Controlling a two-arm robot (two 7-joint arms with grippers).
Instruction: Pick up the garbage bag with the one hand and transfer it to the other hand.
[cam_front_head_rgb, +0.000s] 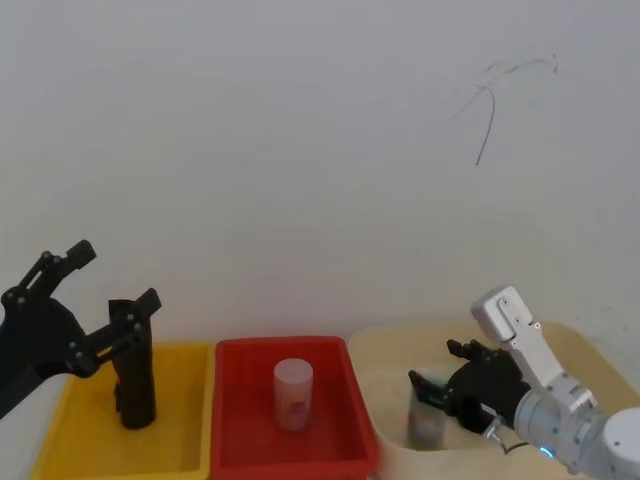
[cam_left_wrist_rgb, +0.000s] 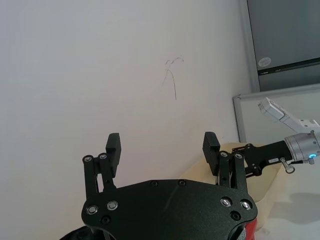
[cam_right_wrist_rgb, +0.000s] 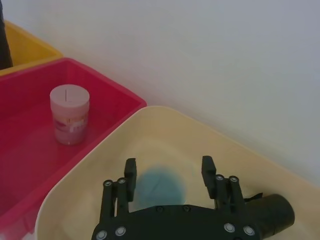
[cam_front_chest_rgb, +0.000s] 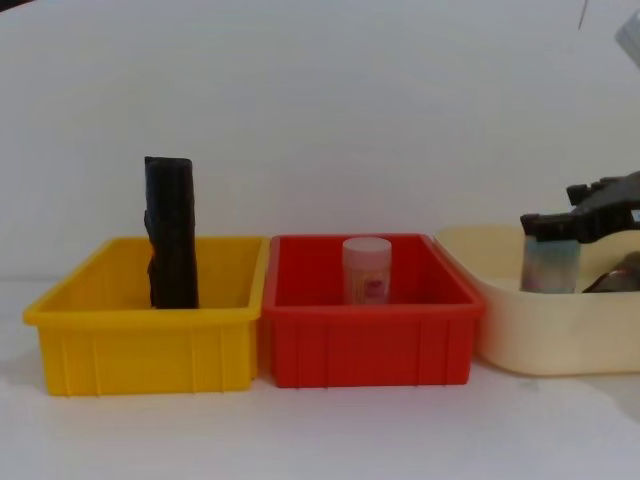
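Above the yellow bin (cam_front_head_rgb: 60, 440) at the left, the left tool (cam_front_head_rgb: 118, 285) hung with fingers apart, just beside the upright garbage bag (cam_front_chest_rgb: 171, 235) standing in that bin. The right tool (cam_front_head_rgb: 440, 385), fingers apart, sat in the cream tub (cam_front_chest_rgb: 500, 330) at a blue-topped jar (cam_front_chest_rgb: 550, 265). A good pickup probably meant straddling the roll's top squarely before closing

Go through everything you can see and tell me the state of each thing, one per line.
garbage bag: standing upright in the yellow bin, not held.
left gripper: open, raised above the yellow bin beside the bag.
right gripper: open, over the cream tub, fingers either side of a blue-topped container.
pink jar: upright in the red bin, lid on.
blue-topped container: upright in the cream tub.
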